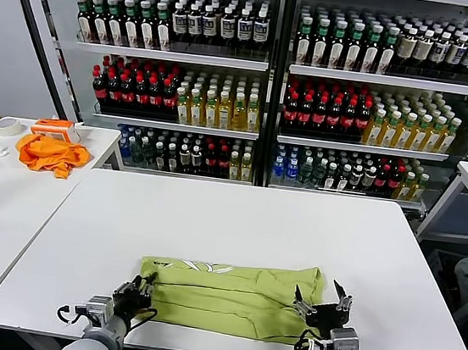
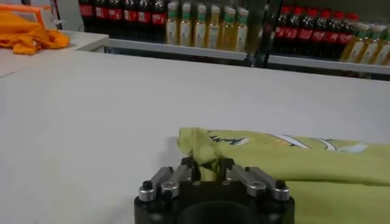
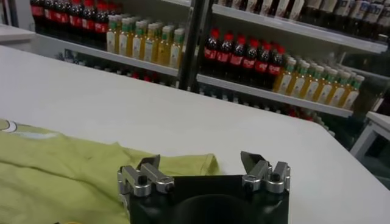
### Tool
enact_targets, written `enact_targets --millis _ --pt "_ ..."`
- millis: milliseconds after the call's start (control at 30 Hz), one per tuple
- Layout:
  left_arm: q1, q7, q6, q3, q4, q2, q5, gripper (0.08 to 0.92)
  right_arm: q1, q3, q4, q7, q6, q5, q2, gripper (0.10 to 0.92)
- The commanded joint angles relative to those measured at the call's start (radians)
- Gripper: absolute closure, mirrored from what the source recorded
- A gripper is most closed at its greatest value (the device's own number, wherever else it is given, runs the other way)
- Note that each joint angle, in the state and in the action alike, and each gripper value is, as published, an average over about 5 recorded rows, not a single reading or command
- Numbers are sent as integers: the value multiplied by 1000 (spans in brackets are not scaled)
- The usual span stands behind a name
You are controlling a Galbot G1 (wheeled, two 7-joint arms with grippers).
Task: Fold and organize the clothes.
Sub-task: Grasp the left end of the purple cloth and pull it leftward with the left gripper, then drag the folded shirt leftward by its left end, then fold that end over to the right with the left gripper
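Black hands [image 1: 321, 305]; silver knuckles; black cables.

The lime T-shirt [image 1: 232, 294] lies folded into a long flat band, stretched between the left end effector [image 1: 136, 288] and the right end effector [image 1: 321, 303]. Its far edge shows a strip of white printed graphic. Soft creases run along its length. One end is bunched and pinched between the left end effector's closed fingers [image 2: 190, 167]; the other end lies under the right end effector's spread fingers [image 3: 148, 163], its corner just ahead of them.
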Motion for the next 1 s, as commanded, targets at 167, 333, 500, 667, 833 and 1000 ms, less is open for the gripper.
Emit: enact_targets --millis 167,333,500,667,833,1000 --pt "16 58 -4 -100 -7 24 270 891 7 8 0 0 -2 -1 -7 203" --pt "49 107 77 -290 -52 82 337 897 19 14 0 0 -3 0 -12 203" --pt "72 153 133 -460 -38 139 382 897 29 12 5 -1 -13 10 -16 203" --pt "85 187 126 -531 28 192 506 897 63 11 0 1 -12 16 -15 203" --pt "77 227 181 -488 -64 186 335 897 77 30 -3 -1 -10 18 -22 203" --pt "62 253 218 -309 -259 95 10 897 90 34 -12 -1 -9 17 -19 203"
